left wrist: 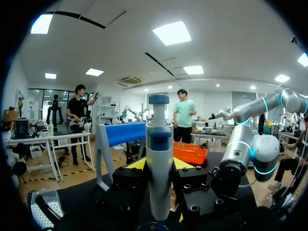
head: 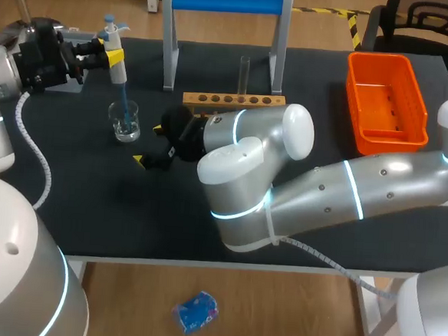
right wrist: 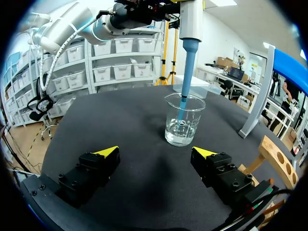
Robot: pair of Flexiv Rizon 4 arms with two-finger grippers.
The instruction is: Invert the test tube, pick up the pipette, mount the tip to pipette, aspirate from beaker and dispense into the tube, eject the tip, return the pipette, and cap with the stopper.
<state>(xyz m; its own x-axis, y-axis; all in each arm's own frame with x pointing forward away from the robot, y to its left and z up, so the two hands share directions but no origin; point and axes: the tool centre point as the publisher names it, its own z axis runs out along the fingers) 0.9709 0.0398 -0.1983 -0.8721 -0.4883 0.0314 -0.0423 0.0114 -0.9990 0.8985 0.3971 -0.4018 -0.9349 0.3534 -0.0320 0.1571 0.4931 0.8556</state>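
Where one pipette (right wrist: 190, 24) dips, one beaker (right wrist: 184, 126) (glass) stands.

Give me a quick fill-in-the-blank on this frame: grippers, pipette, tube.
1. The left gripper is shut on the pipette, whose blue tip dips into the ____.
2. The right gripper has its fingers ____.
3. The test tube stands ____ in the wooden rack.
Missing words: beaker; open; upright.
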